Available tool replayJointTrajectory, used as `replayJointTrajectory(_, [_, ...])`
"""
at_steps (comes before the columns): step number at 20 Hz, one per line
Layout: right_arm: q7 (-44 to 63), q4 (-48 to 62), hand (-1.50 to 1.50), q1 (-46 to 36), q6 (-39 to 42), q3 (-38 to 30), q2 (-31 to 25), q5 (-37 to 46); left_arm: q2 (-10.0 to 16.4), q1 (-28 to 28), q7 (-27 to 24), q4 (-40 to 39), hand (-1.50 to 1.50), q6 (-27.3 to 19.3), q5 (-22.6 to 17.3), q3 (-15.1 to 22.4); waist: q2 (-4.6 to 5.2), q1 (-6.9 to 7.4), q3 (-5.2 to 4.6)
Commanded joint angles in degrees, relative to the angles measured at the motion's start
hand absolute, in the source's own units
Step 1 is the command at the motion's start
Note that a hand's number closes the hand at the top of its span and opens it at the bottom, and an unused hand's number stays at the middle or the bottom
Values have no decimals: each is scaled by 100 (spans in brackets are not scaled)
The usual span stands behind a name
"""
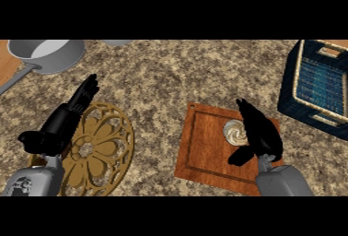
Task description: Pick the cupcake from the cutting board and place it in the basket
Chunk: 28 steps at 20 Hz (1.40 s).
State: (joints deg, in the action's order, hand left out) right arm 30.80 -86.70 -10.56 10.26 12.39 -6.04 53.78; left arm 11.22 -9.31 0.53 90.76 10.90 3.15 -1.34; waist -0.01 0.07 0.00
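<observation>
The right hand (263,137), fingers straight, hangs over the cutting board (209,159), close against the cupcake (234,131) there. The basket (291,99) stands beyond the board's far right corner. Well left of the board, the open left hand (65,123) overlaps a wooden trivet (102,154).

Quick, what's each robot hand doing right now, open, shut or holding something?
Left robot hand: open, holding nothing.
Right robot hand: open, against the cupcake, fingers not curled round it.
</observation>
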Motion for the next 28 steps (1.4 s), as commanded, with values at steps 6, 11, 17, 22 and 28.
replayJointTrajectory(6, [-509, 998, 150, -151, -143, -18, 322, -9, 47, 107, 163, 274, 0, 223, -80, -174, 0, 16, 1])
replayJointTrajectory(11, [-434, 1016, 150, -289, 38, 108, 360, 210, -47, 209, -227, -12, 0, 149, 150, -154, 2, 13, 0])
replayJointTrajectory(17, [-920, 1249, 150, -221, -195, 525, 140, 719, -230, 188, -119, 74, 0, 19, 277, -4, 3, 27, 1])
replayJointTrajectory(22, [-565, -128, 150, 261, 316, 553, -128, 839, -311, 263, -103, 136, 0, 16, 341, 37, -8, -22, -1])
replayJointTrajectory(28, [6, -1196, 150, 276, 883, 573, -8, 940, -191, -418, 22, -358, 0, 34, 244, -271, -3, -38, -1])
